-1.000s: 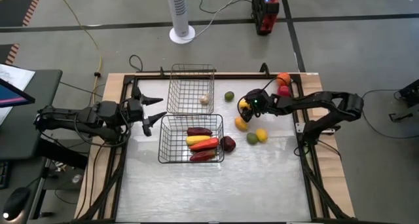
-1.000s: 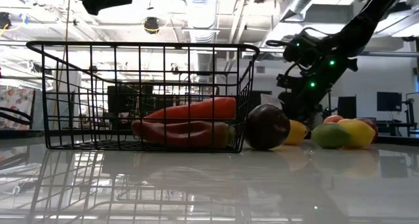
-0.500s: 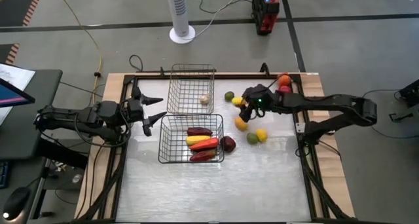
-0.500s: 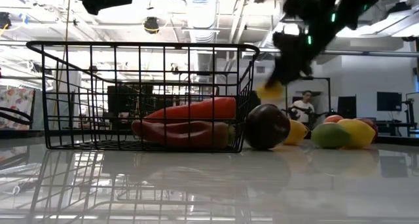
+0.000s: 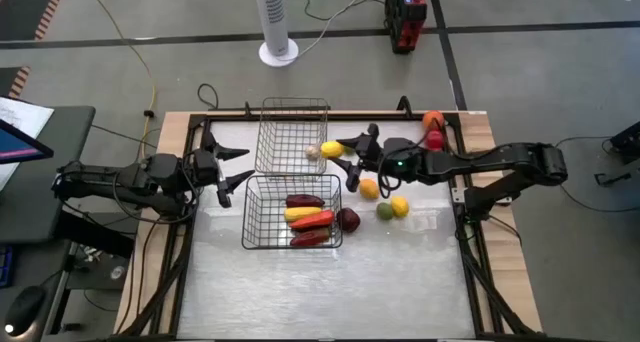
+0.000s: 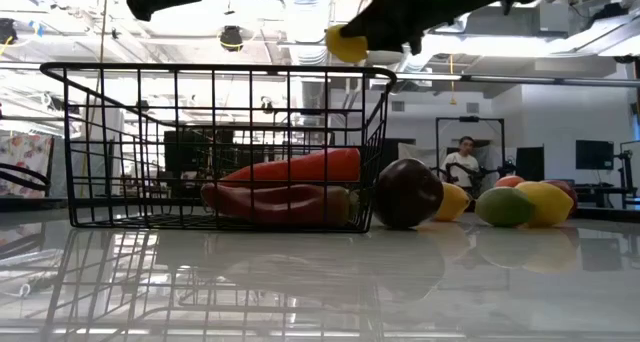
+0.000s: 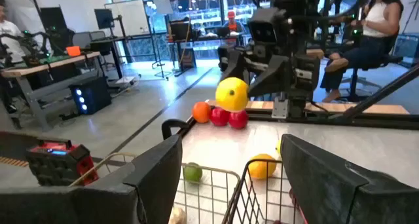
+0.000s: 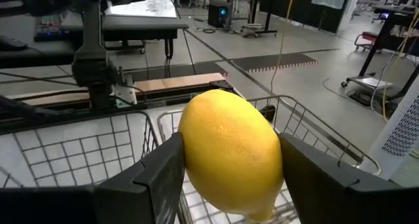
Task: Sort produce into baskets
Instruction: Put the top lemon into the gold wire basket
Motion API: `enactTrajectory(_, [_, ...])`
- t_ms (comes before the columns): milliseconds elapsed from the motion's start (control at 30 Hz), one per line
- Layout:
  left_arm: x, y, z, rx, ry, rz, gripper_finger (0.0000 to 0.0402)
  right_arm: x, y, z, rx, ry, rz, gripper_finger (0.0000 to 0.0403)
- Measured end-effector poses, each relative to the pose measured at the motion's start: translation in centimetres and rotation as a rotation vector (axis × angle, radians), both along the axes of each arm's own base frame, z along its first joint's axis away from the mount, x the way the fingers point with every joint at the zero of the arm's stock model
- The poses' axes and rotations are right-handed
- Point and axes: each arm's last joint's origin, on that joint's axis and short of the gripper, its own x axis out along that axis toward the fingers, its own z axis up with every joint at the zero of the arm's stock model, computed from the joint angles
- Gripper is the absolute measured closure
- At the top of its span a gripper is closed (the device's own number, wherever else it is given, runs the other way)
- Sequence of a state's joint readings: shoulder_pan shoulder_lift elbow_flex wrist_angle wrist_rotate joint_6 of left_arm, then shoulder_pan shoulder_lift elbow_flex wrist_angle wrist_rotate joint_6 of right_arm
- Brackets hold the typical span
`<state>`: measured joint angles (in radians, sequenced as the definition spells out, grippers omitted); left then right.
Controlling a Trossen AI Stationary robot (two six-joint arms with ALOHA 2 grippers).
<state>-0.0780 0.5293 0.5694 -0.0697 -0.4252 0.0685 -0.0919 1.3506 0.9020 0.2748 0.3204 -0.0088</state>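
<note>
My right gripper [image 5: 340,149] is shut on a yellow lemon [image 5: 330,150] and holds it in the air at the right edge of the silvery basket [image 5: 275,132]. The lemon also shows in the low view [image 6: 347,44] and the left wrist view [image 7: 232,94]. The darker basket [image 5: 262,214] holds long red and orange pieces [image 5: 309,219]. More produce lies on the table to its right: a dark purple one [image 5: 347,219], an orange one [image 5: 368,188], a green one [image 5: 384,211] and a yellow one [image 5: 400,206]. My left gripper [image 5: 237,168] is open and empty at the table's left. My right gripper pinches the lemon by its two opposite sides [image 8: 190,160] between its two fingers [image 8: 147,181]. The fingers come about level from the table's right. The lemon is lifted clear, above the silvery basket's wire rim [image 8: 298,116].
An orange [image 5: 432,119] and a red fruit [image 5: 434,139] lie at the table's far right corner. A small pale piece [image 5: 312,152] lies in the silvery basket. The near half of the table [image 5: 330,292] is bare. People sit in the room behind [image 6: 462,162].
My right gripper has risen with the lemon from among the produce on the right and carried it toward the table's left, up to the silvery basket's right edge. The lemon stands lifted clear, higher than the darker basket's rim.
</note>
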Motion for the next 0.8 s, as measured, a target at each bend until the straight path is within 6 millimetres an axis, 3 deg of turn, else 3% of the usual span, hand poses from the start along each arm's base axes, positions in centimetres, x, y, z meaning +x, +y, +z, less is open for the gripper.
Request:
enactTrajectory(233, [0.0, 0.0, 0.0, 0.009, 0.006, 0.000, 0.0152, 2.3, -0.5, -0.8, 0.003, 0.122, -0.001, 0.0148])
enactTrajectory(467, [0.0, 0.0, 0.0, 0.012, 0.007, 0.000, 0.0152, 3.2, -0.1, -0.7, 0.022, 0.122, 0.057, 0.0148])
enactTrajectory(567, [0.0, 0.0, 0.0, 0.012, 0.007, 0.000, 0.0152, 3.4, 1.3, -0.5, 0.113, 0.085, 0.173, 0.0148])
enactTrajectory(800, [0.0, 0.0, 0.1, 0.014, -0.002, 0.006, 0.0152, 5.2, 5.3, -4.1, 0.188, 0.213, 0.293, 0.0148])
